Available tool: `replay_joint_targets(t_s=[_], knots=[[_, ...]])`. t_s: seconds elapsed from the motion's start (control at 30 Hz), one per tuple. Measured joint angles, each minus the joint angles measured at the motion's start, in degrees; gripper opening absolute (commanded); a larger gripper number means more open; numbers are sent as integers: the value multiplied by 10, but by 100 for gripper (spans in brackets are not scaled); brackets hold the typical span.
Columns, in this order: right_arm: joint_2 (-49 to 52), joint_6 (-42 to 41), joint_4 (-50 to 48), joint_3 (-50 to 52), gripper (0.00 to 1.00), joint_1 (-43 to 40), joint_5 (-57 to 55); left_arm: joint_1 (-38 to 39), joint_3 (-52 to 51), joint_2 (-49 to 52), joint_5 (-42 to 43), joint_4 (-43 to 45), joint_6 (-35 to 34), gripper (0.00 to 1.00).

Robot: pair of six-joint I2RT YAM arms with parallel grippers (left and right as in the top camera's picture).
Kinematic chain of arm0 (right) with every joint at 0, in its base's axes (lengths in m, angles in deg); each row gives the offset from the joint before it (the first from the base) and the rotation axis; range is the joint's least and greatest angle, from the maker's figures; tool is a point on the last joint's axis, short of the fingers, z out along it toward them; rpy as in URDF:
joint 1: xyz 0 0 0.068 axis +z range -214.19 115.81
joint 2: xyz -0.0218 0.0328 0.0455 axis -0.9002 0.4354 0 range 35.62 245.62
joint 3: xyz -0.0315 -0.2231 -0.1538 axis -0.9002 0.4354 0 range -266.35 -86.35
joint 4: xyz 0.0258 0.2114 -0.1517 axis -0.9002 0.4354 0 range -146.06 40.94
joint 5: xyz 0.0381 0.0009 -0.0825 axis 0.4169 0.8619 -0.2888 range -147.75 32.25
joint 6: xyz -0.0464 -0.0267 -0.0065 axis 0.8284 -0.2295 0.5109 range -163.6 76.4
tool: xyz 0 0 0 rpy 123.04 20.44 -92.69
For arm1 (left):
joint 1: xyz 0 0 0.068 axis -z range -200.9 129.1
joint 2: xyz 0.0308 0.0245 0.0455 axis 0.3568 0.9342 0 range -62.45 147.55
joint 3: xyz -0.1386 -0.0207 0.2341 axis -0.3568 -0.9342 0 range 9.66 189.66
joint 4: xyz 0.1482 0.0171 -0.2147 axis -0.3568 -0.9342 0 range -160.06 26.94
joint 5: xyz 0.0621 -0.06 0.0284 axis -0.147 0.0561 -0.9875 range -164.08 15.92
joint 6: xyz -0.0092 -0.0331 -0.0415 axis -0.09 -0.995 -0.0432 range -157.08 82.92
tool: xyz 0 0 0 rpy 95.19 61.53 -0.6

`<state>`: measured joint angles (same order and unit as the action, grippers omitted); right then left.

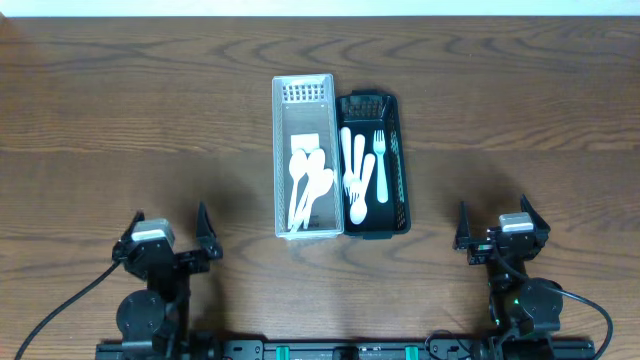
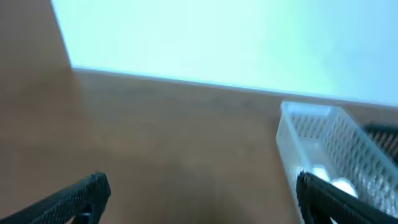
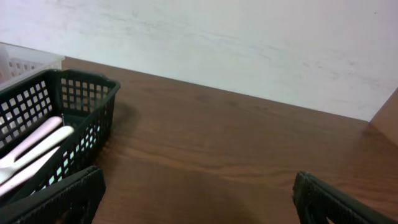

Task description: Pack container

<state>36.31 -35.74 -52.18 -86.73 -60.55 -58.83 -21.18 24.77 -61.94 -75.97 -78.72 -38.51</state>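
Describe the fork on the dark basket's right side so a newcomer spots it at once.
Two baskets sit side by side in the middle of the table; take the dark basket, right of the clear basket. Among its white utensils, the fork lies nearest the right wall, and its tines point toward the table's far edge.

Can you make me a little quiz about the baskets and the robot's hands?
1. True or false: the white basket and the black basket stand side by side.
2. Where does the fork lie? A) in the black basket B) in the white basket C) on the bare table
3. Fill in the word: the left gripper and the right gripper are both ____ and hold nothing.
Key: 1 true; 2 A; 3 open.
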Motion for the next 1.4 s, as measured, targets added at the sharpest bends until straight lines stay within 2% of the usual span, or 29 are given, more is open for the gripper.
replay_joint_targets(t_s=[0.2, 0.33, 0.63, 1.4], knots=[[0, -1, 0, 0, 99, 0, 0, 0, -82, 0, 1, 142, 0, 98], [0, -1, 0, 0, 99, 0, 0, 0, -124, 0, 2, 184, 0, 98], [0, -1, 0, 0, 99, 0, 0, 0, -141, 1, 4, 144, 0, 98], [0, -1, 0, 0, 99, 0, 0, 0, -139, 1, 4, 141, 0, 98]])
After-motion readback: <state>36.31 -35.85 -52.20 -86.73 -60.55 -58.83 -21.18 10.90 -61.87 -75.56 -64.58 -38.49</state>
